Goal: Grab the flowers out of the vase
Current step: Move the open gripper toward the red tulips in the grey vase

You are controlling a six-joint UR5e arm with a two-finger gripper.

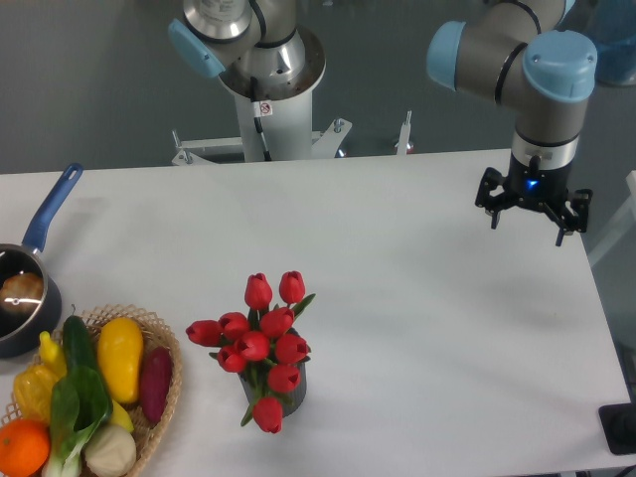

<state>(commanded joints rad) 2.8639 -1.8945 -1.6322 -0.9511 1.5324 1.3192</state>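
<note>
A bunch of red tulip flowers (260,338) with green stems stands in a short dark vase (294,393) near the table's front, left of centre. The blooms spread wider than the vase and hide most of it. My gripper (529,221) hangs over the table's far right side, well away from the flowers, with its fingers spread open and nothing between them.
A wicker basket (164,397) of yellow, green, purple and orange produce sits at the front left corner. A dark saucepan with a blue handle (48,214) lies at the left edge. The robot base (268,89) stands behind the table.
</note>
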